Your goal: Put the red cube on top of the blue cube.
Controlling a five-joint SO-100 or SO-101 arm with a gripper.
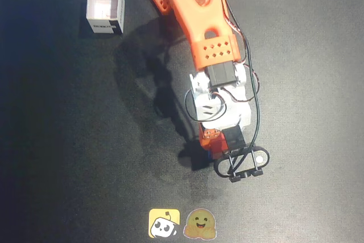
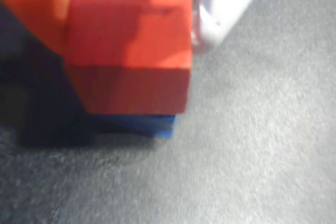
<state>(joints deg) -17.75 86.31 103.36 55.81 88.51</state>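
No legible words or numbers appear; a dark label on the white box (image 1: pixel 105 26) is unreadable, and two cartoon-face stickers (image 1: pixel 177 223) lie on the bench (image 1: pixel 57 140).

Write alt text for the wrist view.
Close up and blurred, the red cube sits over the blue cube, only a blue sliver showing beneath. An orange finger and a white finger flank it above the dark mat.

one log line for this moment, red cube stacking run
phase: placing | small red cube: over small blue cube, contact unclear | gripper: around red cube | white open box: far, untouched
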